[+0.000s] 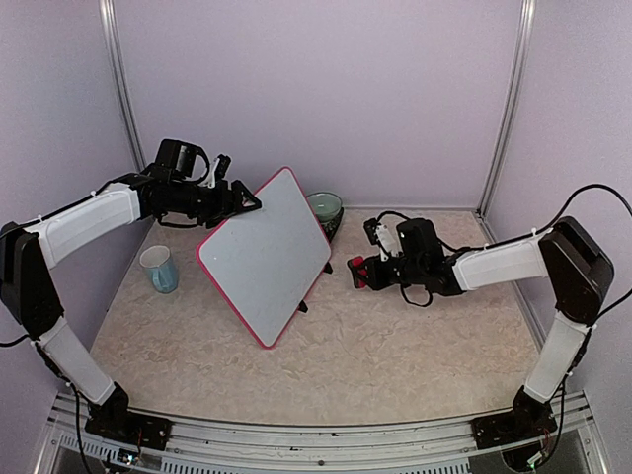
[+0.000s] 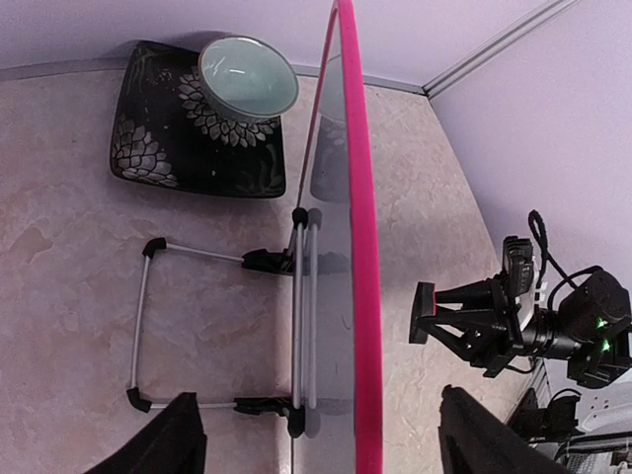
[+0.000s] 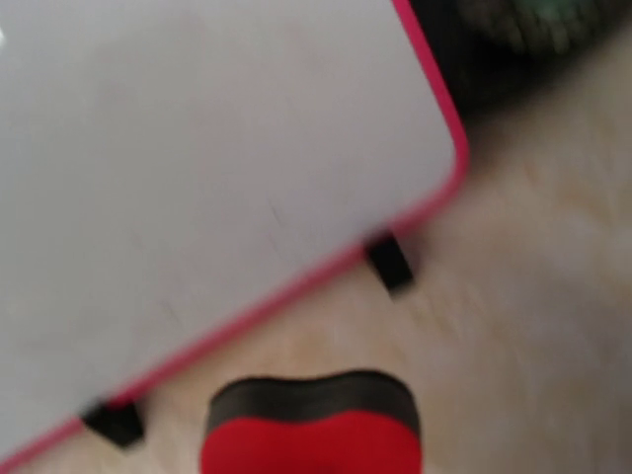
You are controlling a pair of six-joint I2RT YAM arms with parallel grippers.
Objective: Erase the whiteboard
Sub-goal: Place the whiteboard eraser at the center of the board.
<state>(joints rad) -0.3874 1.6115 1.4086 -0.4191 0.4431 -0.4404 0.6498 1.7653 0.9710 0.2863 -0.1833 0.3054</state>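
Observation:
The whiteboard [image 1: 265, 255], pink-framed and tilted back on a wire stand [image 2: 143, 326], stands mid-table; its white face [image 3: 197, 148] shows only faint traces. My left gripper [image 1: 247, 202] is at the middle of the board's upper left edge, open. Its fingers [image 2: 168, 444] stand wide on either side of the pink edge [image 2: 360, 247] without touching it. To the right of the board, a little off its lower right side, my right gripper [image 1: 360, 272] is shut on a red eraser [image 3: 311, 434] with a black felt face. The right wrist view is blurred.
A pale blue mug [image 1: 160, 269] stands left of the board. Behind the board sits a green bowl [image 2: 247, 74] on a black patterned plate [image 2: 148, 138]. Two small black feet [image 3: 390, 262] prop the board's lower edge. Walls close in the back and both sides.

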